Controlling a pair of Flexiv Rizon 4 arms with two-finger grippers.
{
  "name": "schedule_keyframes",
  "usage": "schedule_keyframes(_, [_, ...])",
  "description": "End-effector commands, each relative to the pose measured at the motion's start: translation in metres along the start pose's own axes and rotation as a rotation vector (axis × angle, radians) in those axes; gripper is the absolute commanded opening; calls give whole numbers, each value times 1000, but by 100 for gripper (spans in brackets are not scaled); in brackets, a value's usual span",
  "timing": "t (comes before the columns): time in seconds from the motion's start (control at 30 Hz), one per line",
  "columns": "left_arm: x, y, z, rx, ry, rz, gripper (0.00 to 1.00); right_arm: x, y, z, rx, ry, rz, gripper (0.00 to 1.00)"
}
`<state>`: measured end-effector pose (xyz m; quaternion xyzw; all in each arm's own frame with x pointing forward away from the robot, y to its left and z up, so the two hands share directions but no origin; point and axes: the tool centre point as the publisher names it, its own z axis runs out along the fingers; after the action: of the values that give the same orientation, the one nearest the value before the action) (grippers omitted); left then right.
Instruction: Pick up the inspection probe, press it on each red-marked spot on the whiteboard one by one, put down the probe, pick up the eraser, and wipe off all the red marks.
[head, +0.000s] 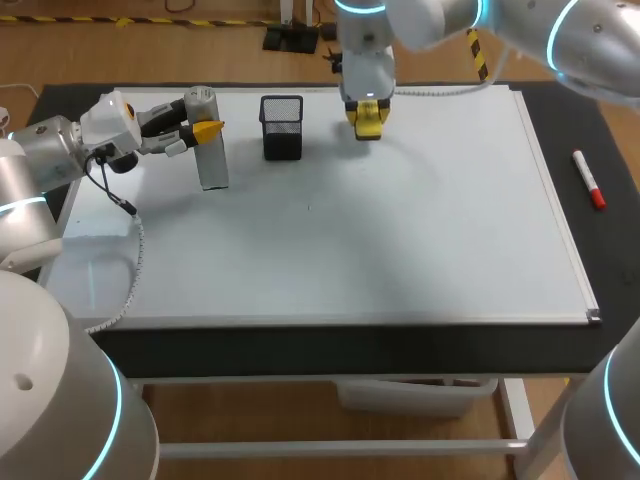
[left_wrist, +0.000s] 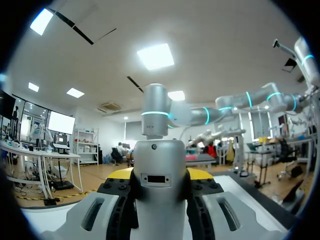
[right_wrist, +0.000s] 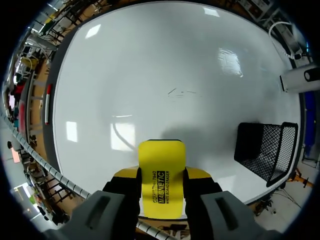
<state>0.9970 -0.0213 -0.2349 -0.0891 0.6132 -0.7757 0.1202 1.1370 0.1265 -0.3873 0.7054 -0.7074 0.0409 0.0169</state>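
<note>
Head view: upper left, our left gripper (head: 203, 126) clamped on probe (head: 211, 160), not yet put down; top centre, right gripper (head: 367, 116) clamped on eraser (head: 368, 127) at whiteboard (head: 400, 240). Left wrist: probe gripped. Right wrist: no red marks visible; wiping seems done.

One printed item found: black lettering in three lines on the yellow eraser (right_wrist: 161, 157), running along its upper face, clamped in the right gripper (right_wrist: 161, 176) (wording not transcribed). The small dark plate (left_wrist: 156, 178) on the grey probe (left_wrist: 160, 152) shows nothing legible.
</note>
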Motion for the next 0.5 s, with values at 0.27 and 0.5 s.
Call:
schedule_keyframes(0.27, [0, 0, 1, 1, -2, 2, 0, -16, -39, 12, -71, -2, -2, 0])
schedule_keyframes(0.5, [0, 0, 1, 1, -2, 2, 0, -14, -45, 20, -89, -21, 14, 0])
